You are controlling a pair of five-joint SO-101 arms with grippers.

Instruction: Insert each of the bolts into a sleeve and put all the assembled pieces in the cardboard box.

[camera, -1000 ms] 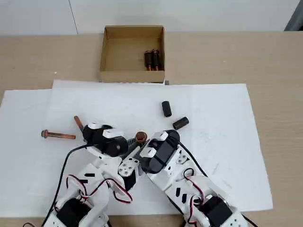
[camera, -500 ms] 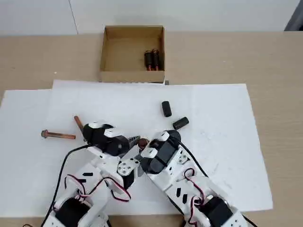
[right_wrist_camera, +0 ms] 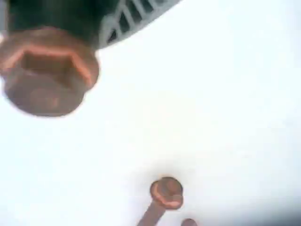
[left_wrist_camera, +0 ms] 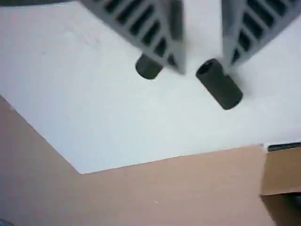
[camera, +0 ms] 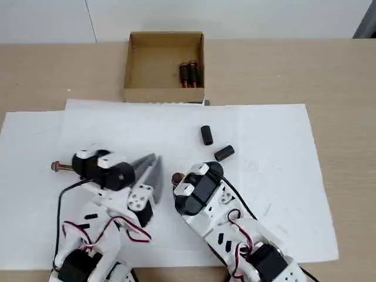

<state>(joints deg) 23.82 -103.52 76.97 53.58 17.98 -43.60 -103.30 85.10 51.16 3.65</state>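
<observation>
Right wrist view: coppery bolt (right_wrist_camera: 47, 70) (hex-headed)

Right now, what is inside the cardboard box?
Two assembled pieces lie side by side near the right wall of the cardboard box. Its near wall hides some floor.

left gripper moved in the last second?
Yes. The left gripper backed off leftward, away from the bolt in the right gripper, toward the white paper's left edge.
</observation>
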